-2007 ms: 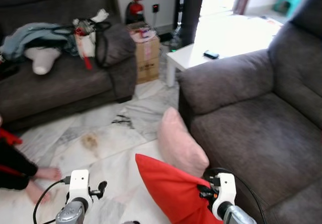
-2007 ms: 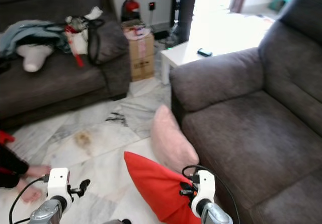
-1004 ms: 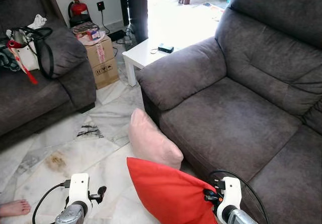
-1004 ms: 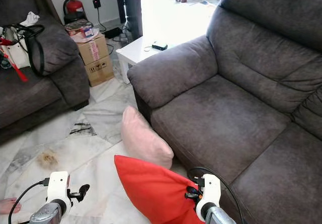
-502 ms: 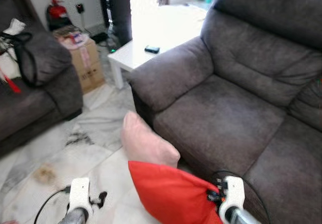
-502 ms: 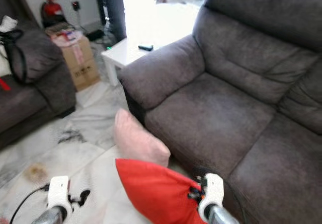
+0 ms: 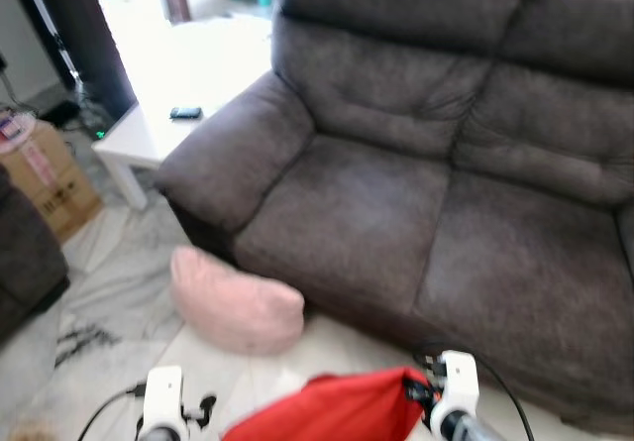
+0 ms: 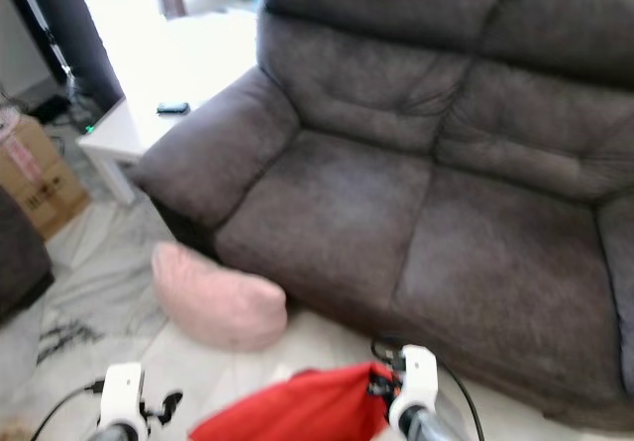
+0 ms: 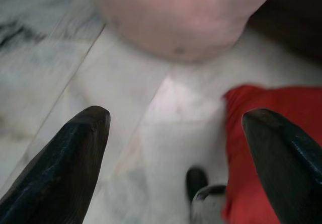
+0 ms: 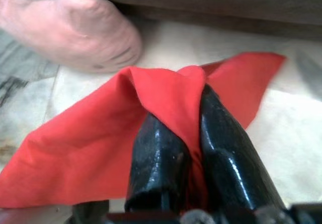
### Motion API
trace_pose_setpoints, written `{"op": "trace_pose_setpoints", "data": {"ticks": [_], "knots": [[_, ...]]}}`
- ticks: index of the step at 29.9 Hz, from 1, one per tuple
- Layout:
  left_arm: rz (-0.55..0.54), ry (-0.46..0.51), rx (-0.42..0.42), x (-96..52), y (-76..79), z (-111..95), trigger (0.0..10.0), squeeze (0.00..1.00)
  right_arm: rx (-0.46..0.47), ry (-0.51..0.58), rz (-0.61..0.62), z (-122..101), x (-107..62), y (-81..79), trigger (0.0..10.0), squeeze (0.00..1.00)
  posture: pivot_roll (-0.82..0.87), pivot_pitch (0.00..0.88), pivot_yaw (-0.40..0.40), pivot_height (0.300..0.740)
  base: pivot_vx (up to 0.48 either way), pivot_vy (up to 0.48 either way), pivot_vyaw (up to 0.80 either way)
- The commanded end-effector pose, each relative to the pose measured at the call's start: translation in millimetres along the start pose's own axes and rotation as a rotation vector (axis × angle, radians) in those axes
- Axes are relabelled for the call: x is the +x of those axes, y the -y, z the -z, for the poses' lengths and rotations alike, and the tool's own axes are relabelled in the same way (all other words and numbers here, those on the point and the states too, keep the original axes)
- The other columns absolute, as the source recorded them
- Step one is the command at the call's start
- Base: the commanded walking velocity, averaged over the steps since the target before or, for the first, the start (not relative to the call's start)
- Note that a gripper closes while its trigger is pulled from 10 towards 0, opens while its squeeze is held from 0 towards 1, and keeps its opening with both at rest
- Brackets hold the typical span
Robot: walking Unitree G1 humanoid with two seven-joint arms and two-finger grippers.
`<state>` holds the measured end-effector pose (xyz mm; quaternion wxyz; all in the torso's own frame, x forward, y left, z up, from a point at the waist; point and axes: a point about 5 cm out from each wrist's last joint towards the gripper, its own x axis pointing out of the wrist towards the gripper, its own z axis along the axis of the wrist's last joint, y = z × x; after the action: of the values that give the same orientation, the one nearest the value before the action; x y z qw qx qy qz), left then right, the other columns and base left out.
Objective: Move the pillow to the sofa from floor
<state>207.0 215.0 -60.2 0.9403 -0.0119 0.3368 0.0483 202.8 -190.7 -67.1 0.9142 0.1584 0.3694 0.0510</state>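
Observation:
A red pillow hangs at the bottom of the eye views, pinched at one corner by my right gripper, whose two black fingers are shut on the red cloth. A pink pillow lies on the marble floor against the front of the grey sofa. My left gripper is low over the floor, open and holding nothing, its fingers spread wide with the pink pillow ahead of them.
A white low table with a small dark device stands left of the sofa's armrest. A cardboard box and the corner of another dark sofa are at the left edge.
The camera has swung right, so the sofa is now more in view, still at an angle to me. The red pillow stays in my right gripper and now hangs lower and flatter.

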Motion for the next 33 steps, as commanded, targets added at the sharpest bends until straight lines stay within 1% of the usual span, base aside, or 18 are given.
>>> {"op": "trace_pose_setpoints", "data": {"ticks": [1, 14, 16, 19, 24, 25, 26, 28, 31, 33], "knots": [[-0.012, -0.027, 0.005, -2.8, -4.5, 7, 10.0, 0.0, -0.006, 0.042, -0.007, -10, 2.2, -1.5, 10.0, 0.0, 0.09, 0.096, -0.003, 0.74, 0.0, 0.0, -0.74], [0.008, -0.029, 0.007, -2.7, -4.0, 7, 10.0, 0.0, -0.023, 0.063, -0.035, -17, 6.9, -9.4, 10.0, 0.0, 0.09, 0.096, -0.005, 0.74, 0.0, 0.0, -0.74], [0.018, -0.033, 0.017, -2.6, -3.6, 7, 10.0, 0.0, -0.023, 0.069, -0.043, -18, 7.5, -10.9, 10.0, 0.0, 0.09, 0.093, -0.005, 0.74, 0.0, 0.0, -0.28], [0.043, -0.033, 0.055, -2.3, -2.3, 6, 10.0, 0.0, -0.02, 0.08, -0.051, -20, 8.1, -12.4, 10.0, 0.0, 0.09, 0.089, -0.006, 0.74, 0.0, 0.0, 0.0], [0.089, 0.002, 0.122, 2.1, -7.4, -10, 10.0, 0.0, -0.032, 0.083, -0.07, -21, 8.9, -14.9, 10.0, 0.0, 0.09, 0.084, -0.007, 0.74, 0.0, 0.0, 0.0], [0.095, 0.003, 0.136, 2.7, -8.0, -12, 10.0, 0.0, -0.035, 0.083, -0.074, -22, 9.0, -15.2, 10.0, 0.0, 0.09, 0.084, -0.007, 0.74, 0.0, 0.0, 0.0], [0.12, 0.005, 0.175, 3.3, -7.9, -15, 10.0, 0.0, -0.05, 0.085, -0.087, -23, 9.6, -17.0, 10.0, 0.0, 0.09, 0.082, -0.008, 0.74, 0.0, 0.0, 0.0], [0.128, 0.006, 0.188, 3.4, -7.6, -16, 10.0, 0.0, -0.053, 0.087, -0.093, -24, 9.9, -17.8, 10.0, 0.0, 0.09, 0.082, -0.008, 0.74, 0.0, 0.0, 0.0], [0.166, 0.028, 0.245, 4.5, -9.0, -23, 10.0, 0.0, -0.076, 0.127, -0.138, -34, 11.7, -22.4, 10.0, 0.0, 0.1, 0.084, -0.008, 0.74, 0.0, 0.0, 0.0], [0.187, 0.037, 0.321, 4.9, -9.9, -28, 10.0, 0.0, -0.104, 0.164, -0.182, -45, 14.7, -30.0, 10.0, 0.0, 0.1, 0.092, -0.009, 0.74, 0.0, 0.0, 0.0]]}}
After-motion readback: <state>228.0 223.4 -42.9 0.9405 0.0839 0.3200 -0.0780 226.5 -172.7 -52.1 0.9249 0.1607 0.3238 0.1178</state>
